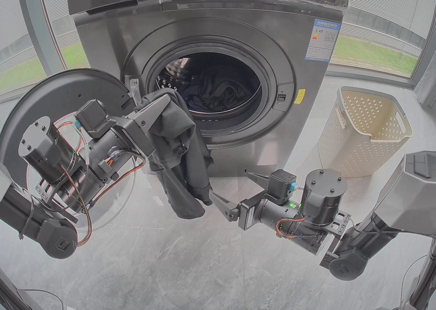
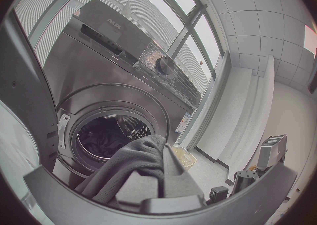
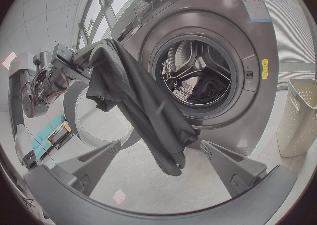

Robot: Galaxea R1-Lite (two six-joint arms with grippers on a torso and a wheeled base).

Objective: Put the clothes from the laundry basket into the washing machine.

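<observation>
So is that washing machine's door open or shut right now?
Open. The door is swung out to the robot's left, and the drum shows through the round opening with dark clothes lying inside.

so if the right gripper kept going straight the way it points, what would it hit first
Most likely the lower end of the dark garment hanging from the left gripper; the right gripper, open, frames it in its wrist view. How near the cloth is, I cannot tell.
</observation>
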